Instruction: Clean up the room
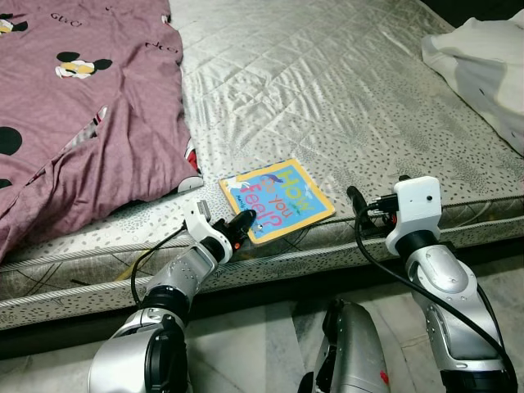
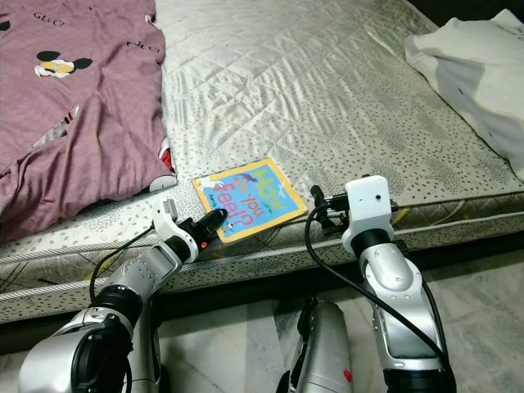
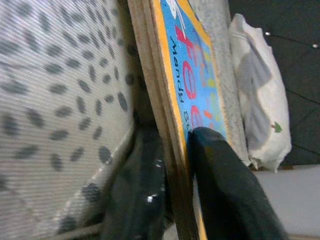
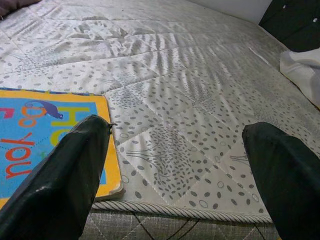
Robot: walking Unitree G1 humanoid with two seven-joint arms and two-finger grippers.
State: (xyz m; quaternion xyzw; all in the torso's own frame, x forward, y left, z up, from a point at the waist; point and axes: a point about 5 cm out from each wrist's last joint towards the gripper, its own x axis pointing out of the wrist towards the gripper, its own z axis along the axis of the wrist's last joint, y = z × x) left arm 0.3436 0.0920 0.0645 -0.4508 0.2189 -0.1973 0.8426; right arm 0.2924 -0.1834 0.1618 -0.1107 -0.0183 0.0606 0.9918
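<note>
Book pinched at bed edge

Book (image 1: 277,201) is lying flat on the bed (image 1: 344,98), at the near edge, its blue and yellow cover facing up. Left gripper (image 1: 240,227) is reaching in from 7 o'clock of the book and closing on its near corner; in the left wrist view the two black fingers (image 3: 220,185) are sitting one on the cover and one under the board pages, clamping the book between them. Right gripper (image 2: 321,202) is hovering at 3 o'clock of the book, just beside it over the mattress edge, its fingers (image 4: 70,175) spread wide and gripping nothing. Blanket (image 1: 74,106), maroon with cartoon mice, is covering the bed at 10 o'clock of the book. White cloth (image 1: 483,61) is lying bunched at 2 o'clock, well apart from the book.
</note>
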